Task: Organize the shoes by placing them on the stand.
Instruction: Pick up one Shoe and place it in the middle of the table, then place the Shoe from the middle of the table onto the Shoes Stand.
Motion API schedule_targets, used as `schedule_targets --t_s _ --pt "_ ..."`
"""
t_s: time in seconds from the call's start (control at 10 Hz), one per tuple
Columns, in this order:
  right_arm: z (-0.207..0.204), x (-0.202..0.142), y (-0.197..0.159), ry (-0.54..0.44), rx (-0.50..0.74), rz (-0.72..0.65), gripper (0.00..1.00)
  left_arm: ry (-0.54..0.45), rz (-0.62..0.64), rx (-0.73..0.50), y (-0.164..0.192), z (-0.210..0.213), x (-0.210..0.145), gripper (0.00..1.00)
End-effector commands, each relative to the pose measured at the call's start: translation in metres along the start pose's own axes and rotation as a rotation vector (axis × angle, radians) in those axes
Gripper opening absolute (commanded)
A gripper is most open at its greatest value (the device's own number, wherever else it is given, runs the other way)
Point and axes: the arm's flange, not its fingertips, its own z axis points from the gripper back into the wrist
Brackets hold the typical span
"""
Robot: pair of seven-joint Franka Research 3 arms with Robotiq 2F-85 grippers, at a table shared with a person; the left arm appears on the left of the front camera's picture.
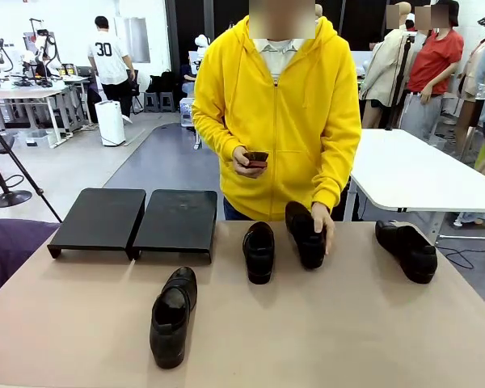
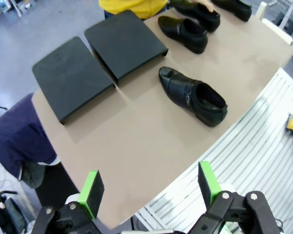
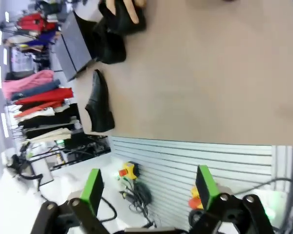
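Front view, left to right. Upper left of the table (image 1: 347, 339): stand (image 1: 133, 222), two black sloped panels side by side, nothing on it yet. Lower centre-left: nearest shoe (image 1: 172, 315), upright on its sole, toe pointing up-frame toward the stand, well apart from it. Centre: second shoe (image 1: 259, 250), just right of the stand's edge, not touching it. Just beside that is the third shoe (image 1: 305, 233), with the person's hand (image 1: 323, 228) laid over its right side, fingers reaching down to the table. My guess is the person is steadying or positioning it for pickup. Other hand (image 1: 246, 160), up at the chest, holds a small dark object (image 1: 256, 158), probably a phone. Far right: fourth shoe (image 1: 406, 249), angled, well apart from the rest. All four shoes are on the table, so the task looks not started.

Left wrist view: left gripper (image 2: 149, 187) at frame bottom, green pads wide apart, holding nothing, hanging high off the near table edge and looking down on the stand and nearest shoe. Right wrist view: right gripper (image 3: 149, 187) likewise spread and empty, back off the table edge. The left arm looks parked and the right is moving slowly, leaving the person room.
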Motion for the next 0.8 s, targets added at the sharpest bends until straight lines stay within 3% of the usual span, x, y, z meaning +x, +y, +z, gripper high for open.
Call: schedule_targets --t_s 0.0,0.7 --pt "0.0075 -0.0136 0.0154 0.037 -0.091 0.028 1.00 0.000 0.002 -0.011 -0.0014 0.0011 -0.0007 1.00" --pt "0.0075 -0.0136 0.0154 0.037 -0.091 0.028 1.00 0.000 0.002 -0.011 -0.0014 0.0011 -0.0007 1.00"
